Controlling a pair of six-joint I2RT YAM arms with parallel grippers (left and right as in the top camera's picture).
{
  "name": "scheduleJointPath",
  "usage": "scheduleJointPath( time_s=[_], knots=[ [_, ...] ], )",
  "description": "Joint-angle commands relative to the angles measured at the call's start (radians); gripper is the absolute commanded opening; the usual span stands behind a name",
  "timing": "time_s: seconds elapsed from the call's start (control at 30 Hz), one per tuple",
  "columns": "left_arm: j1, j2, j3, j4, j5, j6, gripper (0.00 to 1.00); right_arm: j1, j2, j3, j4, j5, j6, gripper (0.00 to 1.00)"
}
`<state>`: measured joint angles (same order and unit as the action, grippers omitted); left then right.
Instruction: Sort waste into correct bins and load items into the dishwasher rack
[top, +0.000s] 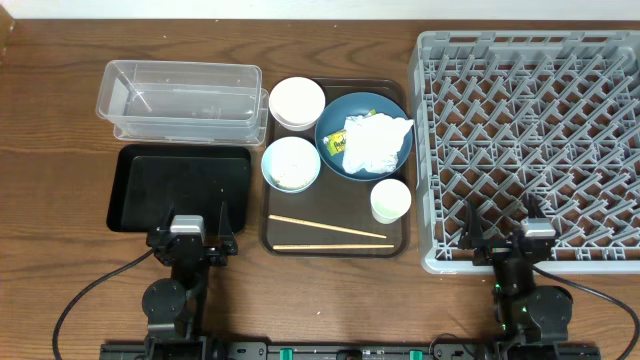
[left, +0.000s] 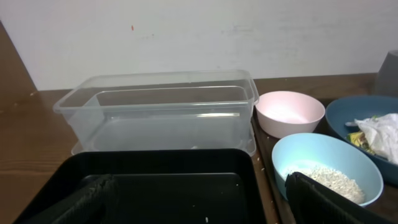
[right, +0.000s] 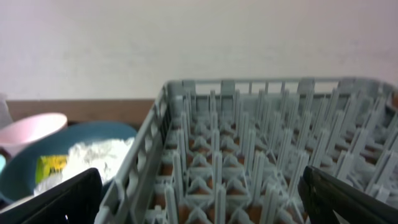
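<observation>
Crumpled white napkin (top: 378, 143): loose mound with no clear long axis, lying on the right half of the dark blue plate (top: 362, 104). Small yellow-green wrapper (top: 334, 141) touches its left edge. The plate sits on the brown serving tray (top: 340, 200), centre of the surface.

Napkin lies ahead and to the left of the right end effector (top: 500, 232), and ahead and well to the right of the left end effector (top: 195, 225). The right arm looks nearer.

Both end effectors are empty with fingers spread wide, parked at the near edge. The left one is by the black tray (top: 180, 190), the right one at the rack (top: 530, 150).

Clear tub (top: 180, 66) is behind the black tray, both left of the plate. The likely carry is leftward, which could favour the left arm despite the longer reach.

Rice in the light-blue bowl (top: 291, 164).
</observation>
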<state>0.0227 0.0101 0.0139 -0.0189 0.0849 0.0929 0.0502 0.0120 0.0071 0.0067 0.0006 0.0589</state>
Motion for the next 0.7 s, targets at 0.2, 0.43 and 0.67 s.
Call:
scheduleJointPath(
  time_s=[0.2,0.43,0.67],
  knots=[
    [0.005,-0.002,0.061,-0.038,0.043,-0.092,0.88,0.009,-0.005,-0.001,0.1,0.008,-0.012,0.99],
    [0.005,0.126,0.217,-0.067,0.043,-0.095,0.88,0.009,-0.005,0.025,0.111,-0.023,-0.035,0.99],
    [0.004,0.425,0.446,-0.111,0.058,-0.094,0.88,0.009,0.026,0.11,0.056,-0.065,-0.059,0.99]
  ],
)
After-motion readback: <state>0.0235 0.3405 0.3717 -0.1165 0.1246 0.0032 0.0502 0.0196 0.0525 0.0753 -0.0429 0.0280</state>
